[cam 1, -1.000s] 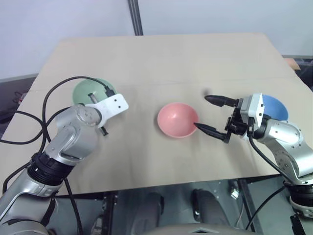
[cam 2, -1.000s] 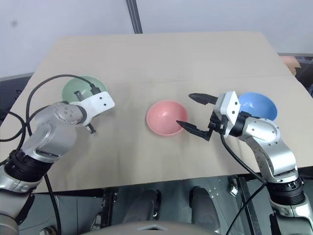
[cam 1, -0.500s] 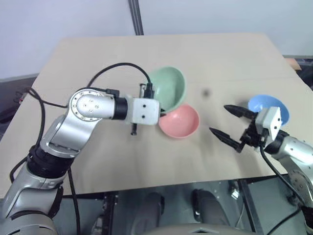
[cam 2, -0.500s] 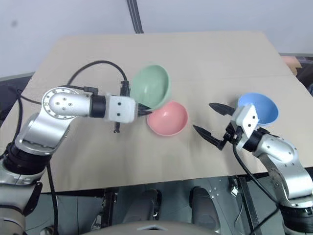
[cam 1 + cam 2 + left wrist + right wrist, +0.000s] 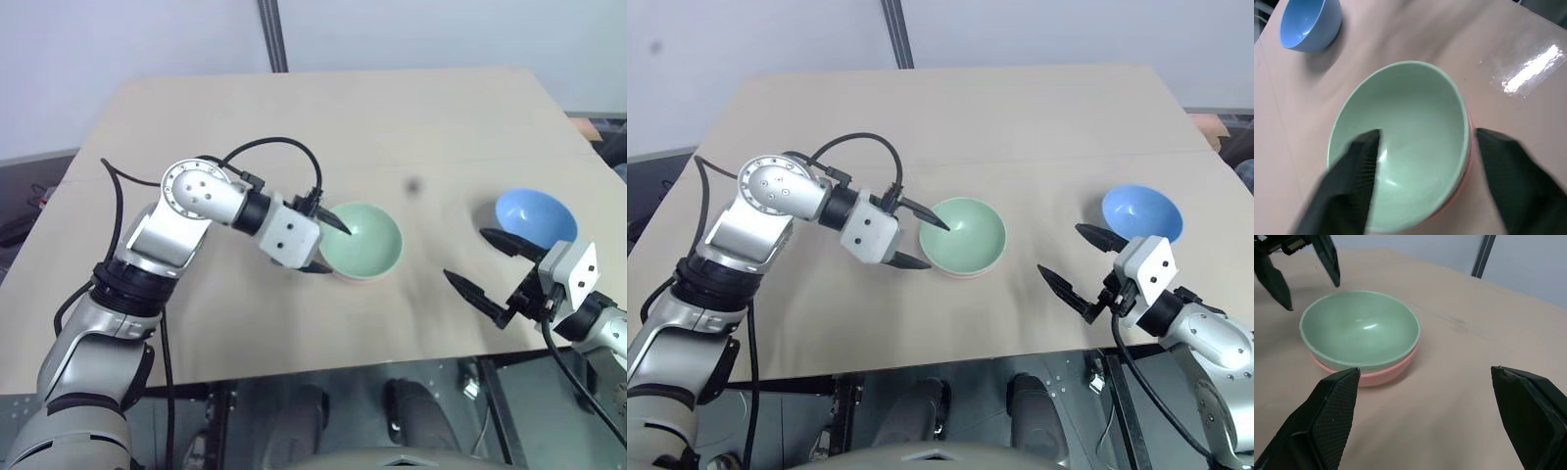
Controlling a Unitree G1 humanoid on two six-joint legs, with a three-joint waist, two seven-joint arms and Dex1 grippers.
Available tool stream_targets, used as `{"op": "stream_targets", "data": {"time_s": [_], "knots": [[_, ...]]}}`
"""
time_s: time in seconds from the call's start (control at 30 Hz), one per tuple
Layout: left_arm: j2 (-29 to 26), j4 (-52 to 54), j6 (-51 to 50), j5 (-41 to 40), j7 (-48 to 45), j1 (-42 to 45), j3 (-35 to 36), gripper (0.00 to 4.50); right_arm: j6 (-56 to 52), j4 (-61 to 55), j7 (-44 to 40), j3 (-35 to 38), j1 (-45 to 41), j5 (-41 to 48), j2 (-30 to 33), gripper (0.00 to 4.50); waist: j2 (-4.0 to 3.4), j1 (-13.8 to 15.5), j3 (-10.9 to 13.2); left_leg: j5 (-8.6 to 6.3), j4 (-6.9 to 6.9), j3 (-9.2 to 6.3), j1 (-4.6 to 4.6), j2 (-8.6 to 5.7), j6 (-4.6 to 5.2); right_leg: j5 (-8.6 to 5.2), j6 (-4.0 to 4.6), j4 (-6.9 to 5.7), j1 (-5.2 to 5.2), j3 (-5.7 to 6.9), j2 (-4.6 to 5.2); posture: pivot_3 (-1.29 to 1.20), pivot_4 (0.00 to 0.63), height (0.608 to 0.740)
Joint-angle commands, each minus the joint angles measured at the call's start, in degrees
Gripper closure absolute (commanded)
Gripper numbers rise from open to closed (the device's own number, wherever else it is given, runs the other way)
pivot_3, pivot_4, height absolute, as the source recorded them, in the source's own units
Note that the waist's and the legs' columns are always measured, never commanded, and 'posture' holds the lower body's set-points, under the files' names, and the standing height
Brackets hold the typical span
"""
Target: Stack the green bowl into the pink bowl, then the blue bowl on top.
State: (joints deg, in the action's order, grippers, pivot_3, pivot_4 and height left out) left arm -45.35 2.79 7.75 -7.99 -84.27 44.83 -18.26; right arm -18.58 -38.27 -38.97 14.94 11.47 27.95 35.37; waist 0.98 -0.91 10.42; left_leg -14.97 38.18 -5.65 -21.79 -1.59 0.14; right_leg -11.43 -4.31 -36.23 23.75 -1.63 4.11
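Green bowl (image 5: pixel 364 238), smooth pale mint, sits nested in pink bowl (image 5: pixel 1382 373); only a salmon rim shows. Left gripper (image 5: pixel 325 245) released, fingers spread at its edge. Right gripper (image 5: pixel 485 267) spread, empty.

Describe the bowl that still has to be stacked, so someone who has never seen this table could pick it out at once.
Start from the tan table and go to its right side, near the edge. There the blue bowl sits upright alone, just beyond the right tool. It is the sky-blue one standing by itself, while the green bowl is nested in the pink bowl mid-table.
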Motion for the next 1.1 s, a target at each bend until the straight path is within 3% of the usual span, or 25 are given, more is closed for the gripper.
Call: {"op": "stream_targets", "data": {"time_s": [0.03,0.13,0.27,0.5,0.63,0.67,0.73,0.77,1.0,1.1], "knots": [[-1.0,4.1,-10.6,-6.7,3.2,-1.4,6.4,1.28,-0.7,0.5,2.5,0.3,-2.1,-2.7,1.1,0.00,0.00,-0.1,0.0,0.00,0.03,0.00,0.00,0.00,0.00,-0.01,-0.01,-0.04,0.00,0.00,0.00,0.00,0.150,0.740],[0.1,8.1,-25.7,-21.8,7.1,-6.5,14.6,1.28,-4.3,4.1,5.7,-1.7,-5.4,-6.7,2.4,0.00,0.00,-0.4,0.0,0.00,0.06,0.02,0.04,0.01,0.00,-0.11,-0.18,-0.14,0.01,-0.03,0.00,0.00,0.150,0.740],[-1.6,11.4,-27.8,-25.6,8.3,-14.9,21.0,1.28,-10.2,11.7,10.3,-4.0,-10.6,-13.9,5.6,0.00,-0.03,-0.4,0.0,0.00,0.09,0.03,0.10,0.05,0.00,-0.02,0.00,-0.28,0.03,-0.06,-0.02,0.00,0.150,0.740],[-1.2,14.5,-30.6,-31.2,10.4,-23.4,26.3,1.28,-15.2,28.4,9.2,-8.5,-23.8,-17.3,7.2,0.00,-0.04,-0.2,0.0,0.00,0.10,0.05,0.10,0.06,0.00,-0.01,0.03,-0.29,0.04,-0.06,-0.04,0.00,0.150,0.740],[-0.6,16.7,-30.7,-31.5,12.9,-25.7,27.0,0.28,-16.9,34.6,8.9,-9.5,-28.5,-18.2,7.2,0.00,-0.04,0.0,0.0,0.00,0.10,0.05,0.08,0.05,0.00,0.00,0.05,-0.25,0.04,-0.07,-0.03,0.00,0.150,0.740],[-0.4,17.2,-31.2,-31.2,14.5,-25.9,26.9,0.00,-17.4,35.2,8.7,-9.4,-29.2,-18.1,7.1,0.25,-0.04,0.1,0.0,0.00,0.09,0.03,0.05,0.04,0.00,0.01,0.05,-0.22,0.04,-0.06,-0.02,0.00,0.150,0.740],[-0.3,17.8,-32.0,-31.8,15.7,-26.2,26.9,0.00,-18.3,36.0,8.3,-9.4,-30.0,-18.1,7.2,1.00,-0.04,0.1,0.0,0.00,0.08,0.02,0.03,0.02,0.00,0.01,0.06,-0.19,0.05,-0.05,-0.01,0.00,0.150,0.740],[-0.4,18.0,-32.1,-31.9,16.0,-26.3,26.9,0.00,-18.6,36.1,8.1,-9.5,-30.2,-18.2,7.2,1.00,-0.04,0.1,0.0,0.00,0.07,0.02,0.02,0.02,0.00,0.01,0.06,-0.17,0.05,-0.06,-0.01,0.00,0.150,0.740],[-0.4,17.9,-32.8,-32.9,16.8,-27.4,27.3,0.00,-18.8,35.7,7.9,-10.2,-30.6,-19.3,7.0,4.20,-0.05,-0.1,0.0,0.00,0.04,0.04,0.05,0.03,0.00,0.01,0.05,-0.17,0.05,-0.06,-0.02,0.00,0.150,0.740],[0.7,16.7,-33.0,-33.6,18.2,-27.7,28.0,0.00,-17.0,33.8,7.2,-10.5,-30.9,-19.8,7.3,4.40,-0.03,-0.2,0.0,0.00,0.05,0.07,0.07,0.04,0.00,0.01,0.04,-0.14,0.03,-0.08,-0.02,0.00,0.150,0.740]]}}
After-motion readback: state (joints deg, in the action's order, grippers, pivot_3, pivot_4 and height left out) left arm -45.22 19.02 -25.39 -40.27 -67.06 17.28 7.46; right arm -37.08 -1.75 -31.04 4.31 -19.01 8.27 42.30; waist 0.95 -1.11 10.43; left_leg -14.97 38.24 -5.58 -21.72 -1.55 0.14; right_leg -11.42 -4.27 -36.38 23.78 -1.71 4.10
